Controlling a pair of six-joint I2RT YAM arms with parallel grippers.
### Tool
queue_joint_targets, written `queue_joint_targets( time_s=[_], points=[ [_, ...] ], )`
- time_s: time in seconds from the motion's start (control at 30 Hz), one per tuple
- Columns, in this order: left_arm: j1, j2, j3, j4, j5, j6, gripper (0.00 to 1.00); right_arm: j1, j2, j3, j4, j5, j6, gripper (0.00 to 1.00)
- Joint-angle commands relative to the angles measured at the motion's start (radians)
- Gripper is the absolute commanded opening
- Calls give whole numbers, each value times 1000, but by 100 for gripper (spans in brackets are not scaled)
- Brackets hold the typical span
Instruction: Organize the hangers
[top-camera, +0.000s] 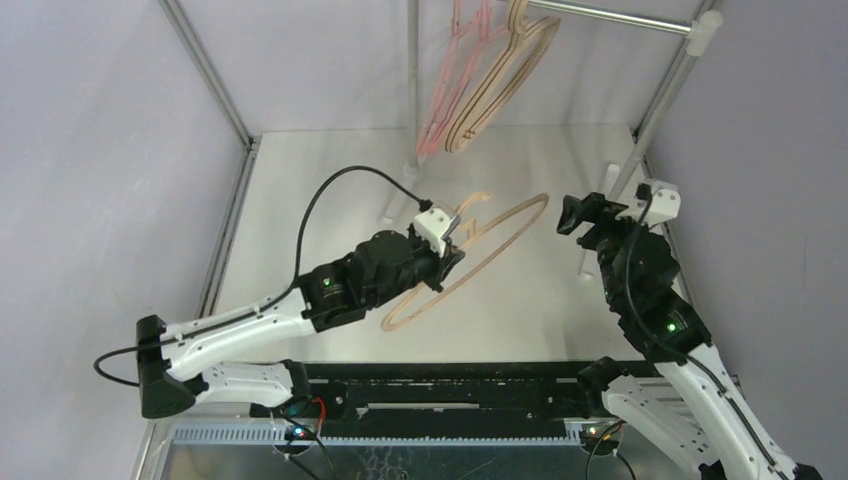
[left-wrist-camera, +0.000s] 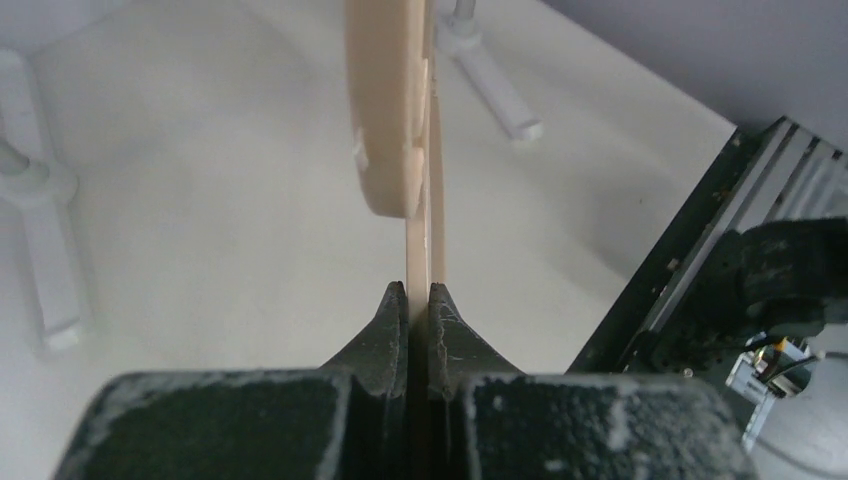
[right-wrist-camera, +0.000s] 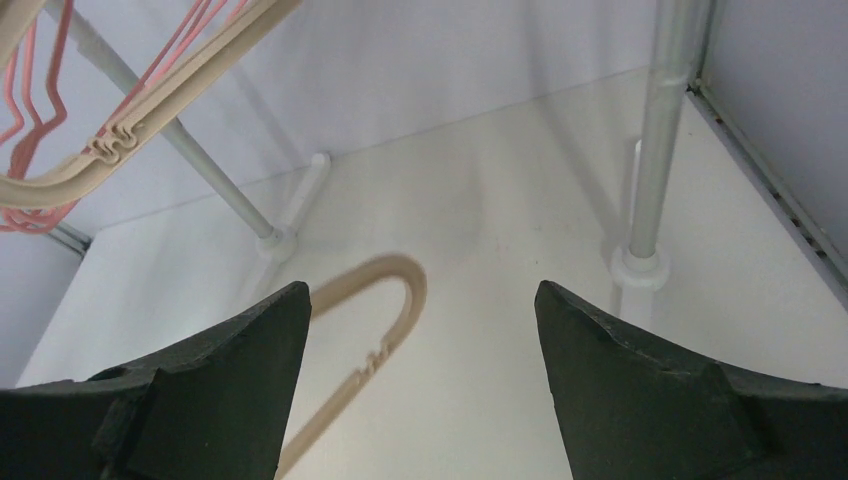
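Note:
My left gripper (top-camera: 455, 240) is shut on a beige wooden hanger (top-camera: 500, 238) and holds it above the table, tilted, near its hook. In the left wrist view the hanger (left-wrist-camera: 395, 110) runs edge-on up from between my closed fingers (left-wrist-camera: 420, 292). My right gripper (top-camera: 578, 213) is open and empty at the right, apart from the held hanger's far end (right-wrist-camera: 395, 290). Pink wire hangers (top-camera: 448, 90) and other beige wooden hangers (top-camera: 505, 85) hang from the rack bar (top-camera: 620, 18) at the back; they also show in the right wrist view (right-wrist-camera: 120, 130).
Silver rack poles stand at the back centre (top-camera: 412, 80) and right (top-camera: 665, 95), with white feet on the table (right-wrist-camera: 640, 265). A black rail (top-camera: 450, 385) runs along the near edge. Grey walls enclose the table.

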Motion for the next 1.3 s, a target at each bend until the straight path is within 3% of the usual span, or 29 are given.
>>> queue_joint_targets(
  time_s=[0.0, 0.17, 0.33, 0.6, 0.93, 1.1, 1.27],
  points=[
    [-10, 86, 203, -10, -47, 51, 0, 9, -53, 19, -55, 50, 31, 90],
    [5, 242, 468, -93, -89, 118, 0, 9, -61, 19, -69, 32, 46, 90],
    [66, 428, 766, -205, -10, 129, 0, 9, -52, 22, -69, -8, 61, 90],
    [144, 634, 1055, -244, 79, 134, 0, 9, -36, 22, -32, -65, 62, 90],
    [169, 737, 1233, -211, 70, 181, 1, -17, 62, 23, 98, -161, 96, 96],
    [186, 716, 1200, -182, 92, 167, 1, -27, 139, 10, 180, -265, 204, 97],
    [197, 660, 1084, -88, 164, 141, 0, -9, 146, -139, 394, -320, 313, 100]
  ],
)
